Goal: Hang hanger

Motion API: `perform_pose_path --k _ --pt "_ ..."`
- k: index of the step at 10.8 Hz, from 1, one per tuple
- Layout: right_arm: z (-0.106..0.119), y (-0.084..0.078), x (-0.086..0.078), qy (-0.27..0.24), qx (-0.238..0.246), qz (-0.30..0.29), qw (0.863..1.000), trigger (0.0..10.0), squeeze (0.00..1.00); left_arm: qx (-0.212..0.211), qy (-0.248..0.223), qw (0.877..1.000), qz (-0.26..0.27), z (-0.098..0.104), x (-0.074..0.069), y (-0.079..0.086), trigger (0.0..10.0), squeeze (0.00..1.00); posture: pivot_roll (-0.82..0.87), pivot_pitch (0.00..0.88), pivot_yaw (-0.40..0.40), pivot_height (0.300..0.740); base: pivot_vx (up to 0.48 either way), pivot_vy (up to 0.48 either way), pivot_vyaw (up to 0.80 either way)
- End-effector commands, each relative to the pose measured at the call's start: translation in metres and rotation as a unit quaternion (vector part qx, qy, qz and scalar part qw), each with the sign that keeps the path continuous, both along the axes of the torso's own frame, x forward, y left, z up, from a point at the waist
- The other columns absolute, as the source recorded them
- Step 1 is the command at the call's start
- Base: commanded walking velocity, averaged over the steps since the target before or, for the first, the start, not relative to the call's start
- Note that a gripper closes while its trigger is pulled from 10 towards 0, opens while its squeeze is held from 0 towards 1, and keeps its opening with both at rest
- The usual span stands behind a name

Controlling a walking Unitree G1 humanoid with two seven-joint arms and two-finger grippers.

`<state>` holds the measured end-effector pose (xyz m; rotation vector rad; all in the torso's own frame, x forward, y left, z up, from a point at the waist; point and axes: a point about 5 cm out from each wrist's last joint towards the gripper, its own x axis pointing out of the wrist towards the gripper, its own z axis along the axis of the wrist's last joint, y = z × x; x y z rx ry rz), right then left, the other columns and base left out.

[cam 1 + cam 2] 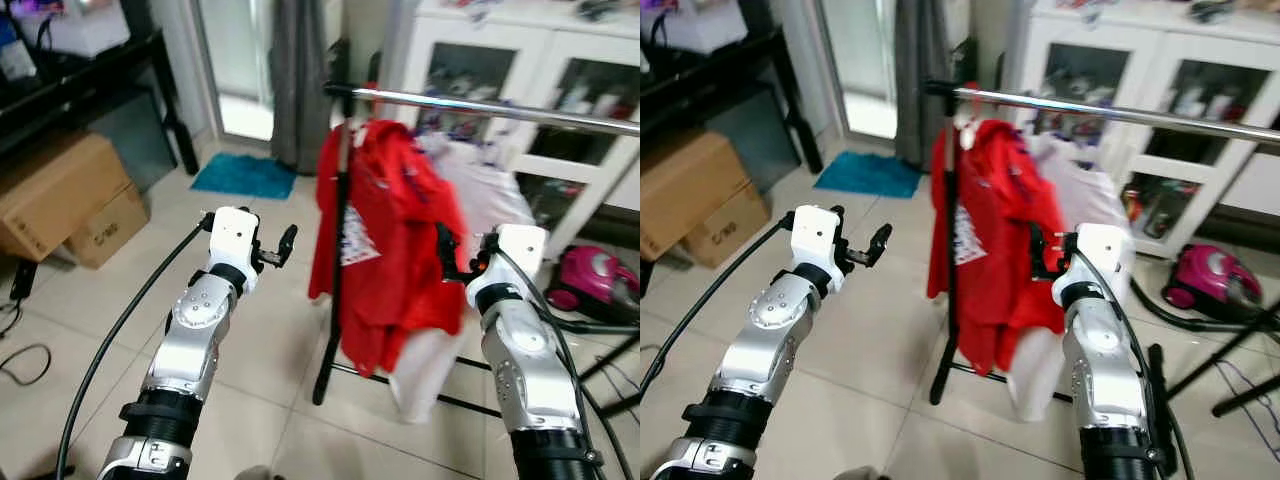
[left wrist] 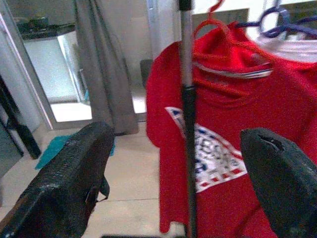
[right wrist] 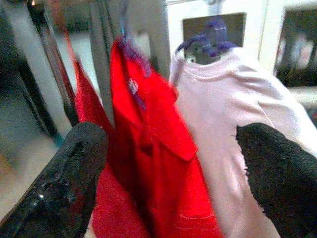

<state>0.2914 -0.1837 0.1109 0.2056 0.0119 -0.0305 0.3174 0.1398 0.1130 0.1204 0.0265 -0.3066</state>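
Red shirt on its hanger hangs from the rail, beside the rack's upright pole and a white shirt. Left gripper and right gripper flank it, jaws wide, holding nothing. Judgement: check the hook sits fully over the rail, then back off without snagging cloth.

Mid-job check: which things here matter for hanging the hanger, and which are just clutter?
Job:
rail
red shirt
red hanger
white shirt
purple hanger
left gripper
right gripper

Clutter:
boxes
blue mat
pink vacuum
cabinet
curtain
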Motion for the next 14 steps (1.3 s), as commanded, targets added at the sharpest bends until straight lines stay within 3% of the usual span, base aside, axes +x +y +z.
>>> perform_pose_path --k 1,4,5,6,7,11,14 --pt "0.009 -0.002 0.001 -0.022 0.054 0.005 0.998 10.0 0.00 -0.002 -0.007 1.000 -0.002 0.004 0.004 -0.002 10.0 1.00 0.02 0.000 0.017 0.740 0.000 -0.360 0.00" --pt "0.003 0.000 0.001 0.001 0.033 0.021 0.999 10.0 0.00 -0.003 -0.007 1.000 -0.005 0.003 0.004 -0.003 10.0 1.00 0.02 0.000 0.019 0.740 0.000 -0.358 0.00" --pt "-0.002 -0.002 0.002 0.024 -0.079 0.022 0.996 10.0 0.00 -0.004 -0.006 1.000 -0.005 0.002 0.003 -0.004 10.0 1.00 0.02 0.000 0.015 0.740 0.000 -0.360 0.00" --pt "-0.004 -0.002 0.003 0.024 -0.088 0.029 0.995 10.0 0.00 -0.005 -0.006 1.000 -0.005 0.002 0.003 -0.004 10.0 1.00 0.02 0.000 0.013 0.740 0.000 -0.356 0.00" --pt "-0.002 -0.007 0.005 0.018 -0.123 -0.002 0.992 10.0 0.00 -0.007 -0.006 1.000 -0.002 0.002 0.003 -0.003 10.0 1.00 0.02 0.000 0.009 0.740 0.000 -0.356 0.00" --pt "-0.006 -0.014 0.011 0.033 -0.087 -0.017 0.996 10.0 0.00 -0.010 -0.007 1.000 -0.003 0.003 0.007 -0.004 10.0 1.00 0.02 0.000 0.014 0.740 0.000 -0.352 0.00" --pt "0.001 -0.020 0.016 0.028 -0.108 -0.013 0.994 10.0 0.00 -0.035 -0.004 0.999 -0.009 0.007 0.012 -0.010 10.0 1.00 -0.01 0.000 0.014 0.740 0.000 -0.116 0.00"
